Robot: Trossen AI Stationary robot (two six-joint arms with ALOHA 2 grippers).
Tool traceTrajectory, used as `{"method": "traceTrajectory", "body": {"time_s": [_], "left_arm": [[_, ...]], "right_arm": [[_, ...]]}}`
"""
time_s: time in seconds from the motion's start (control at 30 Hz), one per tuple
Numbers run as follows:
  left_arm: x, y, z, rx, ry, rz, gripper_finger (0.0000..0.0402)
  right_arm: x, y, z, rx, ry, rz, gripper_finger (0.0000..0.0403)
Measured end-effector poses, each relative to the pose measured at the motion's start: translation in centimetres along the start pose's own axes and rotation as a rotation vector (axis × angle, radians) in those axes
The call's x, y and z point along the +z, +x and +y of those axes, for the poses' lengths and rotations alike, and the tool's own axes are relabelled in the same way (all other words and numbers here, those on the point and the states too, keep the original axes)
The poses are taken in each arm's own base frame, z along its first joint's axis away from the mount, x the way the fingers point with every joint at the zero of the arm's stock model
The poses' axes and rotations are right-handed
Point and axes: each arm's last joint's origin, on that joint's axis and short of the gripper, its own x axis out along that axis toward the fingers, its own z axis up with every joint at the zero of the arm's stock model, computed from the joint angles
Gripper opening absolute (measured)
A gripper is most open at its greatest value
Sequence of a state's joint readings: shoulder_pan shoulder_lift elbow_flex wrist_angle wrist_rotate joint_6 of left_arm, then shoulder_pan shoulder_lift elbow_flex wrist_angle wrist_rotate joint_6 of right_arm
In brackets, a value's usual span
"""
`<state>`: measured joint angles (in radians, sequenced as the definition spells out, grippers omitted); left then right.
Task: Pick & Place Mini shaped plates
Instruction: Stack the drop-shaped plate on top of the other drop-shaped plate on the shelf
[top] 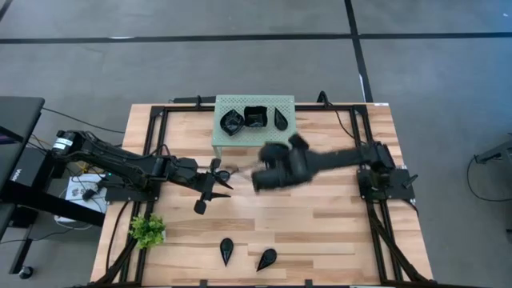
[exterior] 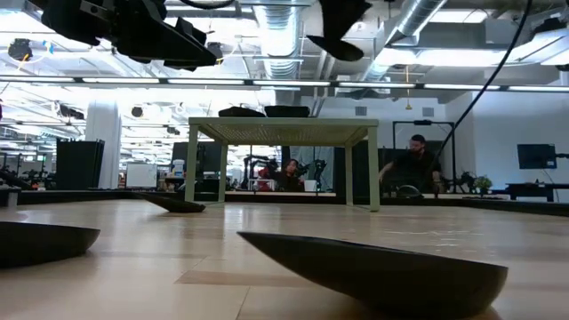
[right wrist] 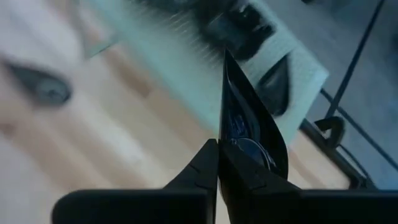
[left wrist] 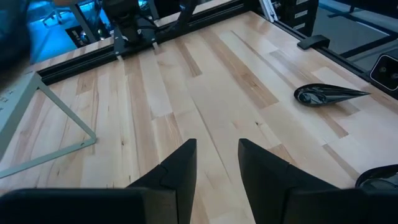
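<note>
High view, table: light wood, both arms over it, largest thing in play.
Rack: mint-green, at the table's far edge, already bearing three plates side by side.
Right gripper: blurred above mid-table, just in front of the rack; in the right wrist view clenched on a held plate, pinched by its rim.
Step in hand: judged to be the carry, the plate lifted and on its way to the rack.
Next move: likely calls for levelling the plate, bringing it over a bare patch of the rack beside the three there, then lowering before letting go.
Held plate, axis: teardrop by its look, edge-on to the wrist camera, long axis running out from the fingers with the narrow tip away from them, towards the rack.
Left gripper: waiting left of centre, fingers apart, holding nothing.
Teardrops: two left at the near edge, well apart from the rack; this one with its tip towards the table's near edge, the other aslant, tip near-left.
</note>
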<state>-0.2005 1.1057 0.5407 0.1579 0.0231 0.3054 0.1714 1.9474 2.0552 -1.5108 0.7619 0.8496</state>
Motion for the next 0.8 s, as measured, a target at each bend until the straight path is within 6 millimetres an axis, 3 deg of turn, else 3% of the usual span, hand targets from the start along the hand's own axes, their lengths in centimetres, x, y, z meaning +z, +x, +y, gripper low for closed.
{"method": "traceTrajectory", "body": {"time_s": [0.2,0.4,0.6,0.8], "left_arm": [[0.0,0.0,0.0,0.000,0.000,0.000,0.0120],[0.0,0.0,0.0,0.000,0.000,0.000,0.0120],[0.0,0.0,0.0,0.000,0.000,0.001,0.0120],[0.0,0.0,0.0,0.000,0.000,0.001,0.0120]], "right_arm": [[4.9,5.5,-5.2,0.032,0.140,0.126,0.0005],[6.3,10.7,-9.7,-0.045,0.274,0.212,0.0008],[6.4,12.2,-9.3,0.013,0.302,0.210,0.0008],[5.1,12.6,-8.1,0.003,0.292,0.246,0.0008]]}}
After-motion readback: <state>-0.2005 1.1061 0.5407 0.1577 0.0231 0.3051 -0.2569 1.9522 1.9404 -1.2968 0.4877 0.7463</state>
